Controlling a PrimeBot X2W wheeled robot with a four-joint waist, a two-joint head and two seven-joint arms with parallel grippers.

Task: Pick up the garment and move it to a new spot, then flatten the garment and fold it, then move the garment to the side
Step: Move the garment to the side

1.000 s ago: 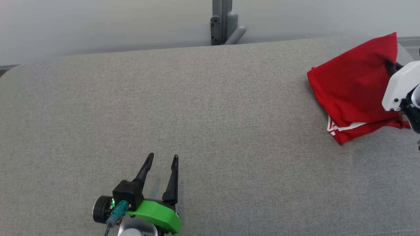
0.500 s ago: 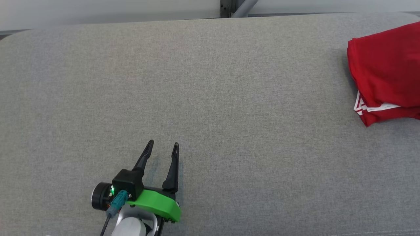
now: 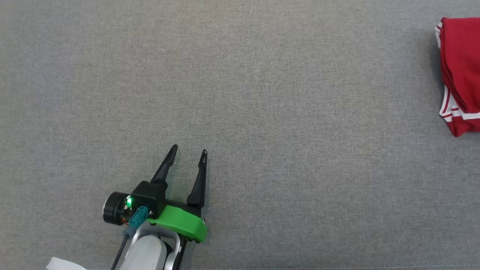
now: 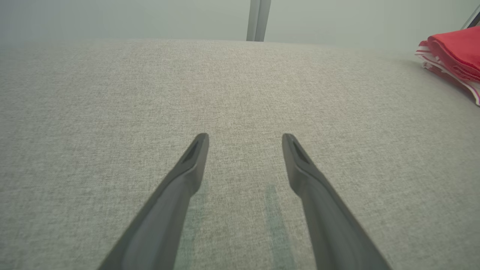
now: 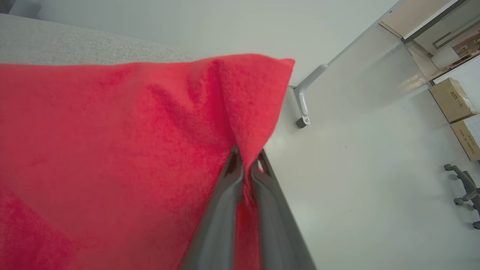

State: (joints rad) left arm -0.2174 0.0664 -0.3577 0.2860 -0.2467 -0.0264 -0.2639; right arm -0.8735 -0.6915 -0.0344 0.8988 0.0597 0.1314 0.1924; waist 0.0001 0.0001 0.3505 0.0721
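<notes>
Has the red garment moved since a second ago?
Yes, rightward: the garment drew away from the fixed post in the earlier frames; since then the camera tilted, so less certain.

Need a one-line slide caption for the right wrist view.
Right gripper shut on a raised fold of the red garment, grey padded surface behind, pale floor alongside.

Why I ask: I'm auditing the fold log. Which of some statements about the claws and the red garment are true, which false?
The left claw is open and empty. True.
The right claw is shut on the red garment. True.
The red garment lies mid-surface on the grey upholstery. False: it sits at the head view's right edge.
Its trim is blue. False: white stripes.
The left claw touches the red garment. False: they are well apart.
</notes>
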